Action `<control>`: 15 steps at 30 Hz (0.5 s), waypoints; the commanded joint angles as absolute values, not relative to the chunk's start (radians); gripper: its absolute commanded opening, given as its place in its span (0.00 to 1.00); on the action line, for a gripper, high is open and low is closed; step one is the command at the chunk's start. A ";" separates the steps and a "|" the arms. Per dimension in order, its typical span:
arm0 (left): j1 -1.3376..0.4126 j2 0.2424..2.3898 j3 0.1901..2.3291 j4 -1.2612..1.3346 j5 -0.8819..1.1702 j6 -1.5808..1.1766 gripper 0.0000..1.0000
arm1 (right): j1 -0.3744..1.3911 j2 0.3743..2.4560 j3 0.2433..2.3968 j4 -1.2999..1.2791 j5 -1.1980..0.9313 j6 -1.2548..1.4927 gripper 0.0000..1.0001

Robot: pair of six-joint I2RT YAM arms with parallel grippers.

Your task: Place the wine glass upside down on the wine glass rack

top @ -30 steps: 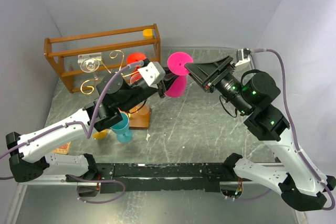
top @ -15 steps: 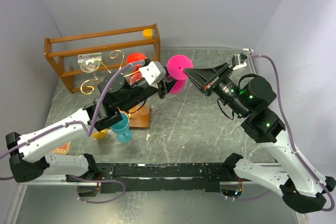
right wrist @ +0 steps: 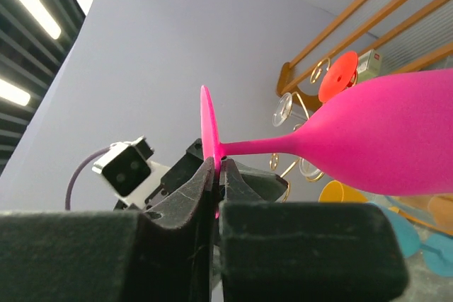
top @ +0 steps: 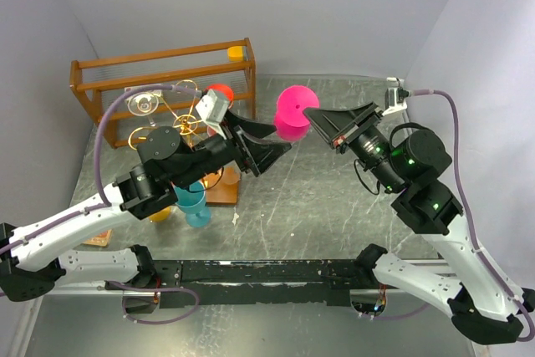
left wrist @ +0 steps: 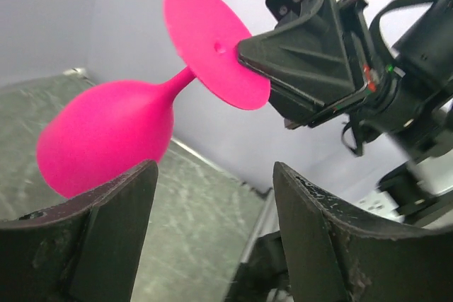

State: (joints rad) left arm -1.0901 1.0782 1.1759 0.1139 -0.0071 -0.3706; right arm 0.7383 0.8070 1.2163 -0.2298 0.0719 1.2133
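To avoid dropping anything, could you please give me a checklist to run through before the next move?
1. Grip: the right gripper is shut on the foot of the pink wine glass: ok.
2. Release: the left gripper is open, not holding the glass: ok.
3. Glass turned upside down: ok, though it is somewhat tilted.
4. Free hook on the wine glass rack: cannot tell.
5. Path to the rack: not ok, the left arm sits between.

The grey marbled table point(top: 334, 198) carries an orange-brown wooden crate point(top: 117, 89) and the wine glass rack point(top: 223, 191) beside it.
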 commanded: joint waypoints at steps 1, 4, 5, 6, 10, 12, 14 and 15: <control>-1.094 1.054 1.200 0.100 -0.054 -0.678 0.77 | 0.736 0.771 1.205 -0.202 0.069 1.148 0.00; -1.094 1.052 1.223 0.086 -0.046 -0.774 0.78 | 0.736 0.760 1.192 -0.200 0.044 1.131 0.00; -1.094 1.051 1.224 0.096 -0.040 -0.794 0.78 | 0.735 0.757 1.189 -0.198 0.032 1.125 0.00; -1.094 1.048 1.222 0.109 -0.035 -0.812 0.78 | 0.735 0.756 1.186 -0.198 0.020 1.122 0.00; -1.095 1.044 1.222 0.119 -0.056 -0.847 0.77 | 0.735 0.757 1.176 -0.187 -0.035 1.113 0.00; -1.094 1.045 1.234 0.090 -0.103 -0.865 0.76 | 0.736 0.759 1.170 -0.180 -0.064 1.115 0.00; -1.094 1.041 1.241 0.061 -0.144 -0.885 0.73 | 0.735 0.760 1.165 -0.178 -0.086 1.122 0.00; -1.094 1.038 1.239 0.060 -0.154 -0.888 0.71 | 0.736 0.762 1.162 -0.181 -0.094 1.126 0.00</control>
State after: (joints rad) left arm -1.0904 1.0618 1.1954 0.0856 -0.0727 -0.8242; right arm 0.7380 0.7620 1.1751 -0.2203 -0.0265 1.1351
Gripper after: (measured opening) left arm 0.746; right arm 0.014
